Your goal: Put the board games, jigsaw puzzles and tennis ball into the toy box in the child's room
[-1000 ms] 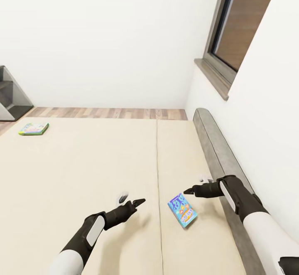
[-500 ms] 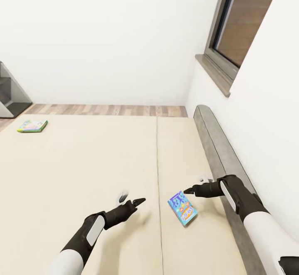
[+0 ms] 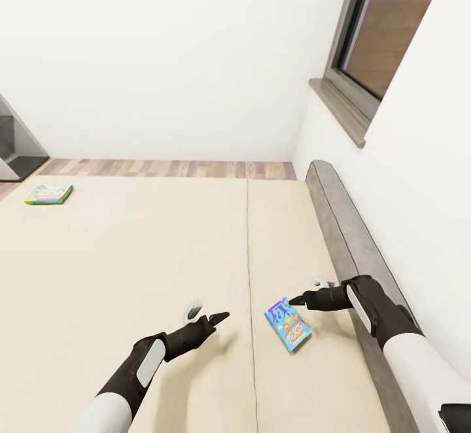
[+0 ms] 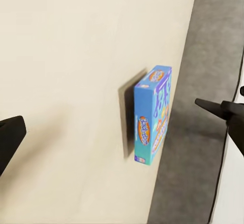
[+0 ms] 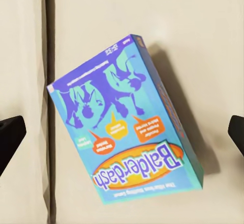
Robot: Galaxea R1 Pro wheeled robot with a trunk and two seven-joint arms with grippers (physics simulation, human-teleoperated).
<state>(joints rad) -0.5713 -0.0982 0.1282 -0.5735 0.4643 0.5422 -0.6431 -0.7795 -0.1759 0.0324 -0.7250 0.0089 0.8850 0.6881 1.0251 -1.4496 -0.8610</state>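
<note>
**A:** Head camera looks down over a wide cream mattress bed [image 3: 131, 256] with a seam running up it, and a flat, mostly blue printed board game box [image 3: 287, 324] lies on the narrower panel right of that seam, near the grey padded headboard [image 3: 340, 224].

**B:** And from the right wrist it's dead centre, the blue box [image 5: 124, 127] lettered "Balderdash", flat on the cream surface, one edge close to the seam.

**A:** The right gripper [image 3: 307, 293] hangs just beyond the box, over the bed and not touching it. Jaws spread wide (the 2 dark fingertips [image 5: 10, 137] sit at opposite edges of the wrist picture with the whole box between them).

**B:** Nothing held there. Left side?

**A:** The left gripper [image 3: 206, 315] hovers over the wider panel, on the other side of the seam from the box, well short of it. It's parted too, 1 dark fingertip [image 4: 10, 135] far out at the frame's edge, nothing in it.

**B:** That left wrist camera catches the blue box [image 4: 152, 115] side-on, with the right arm's dark finger [image 4: 218, 108] pointing in near it.

**A:** Far corner of the bed now: a second flat board game box, green-edged and colourful [image 3: 49, 193], lying well apart from both arms.

**B:** Beyond the bed, a strip of wood plank floor [image 3: 170, 169], a white wall, and a dark-framed window [image 3: 386, 34].
</note>
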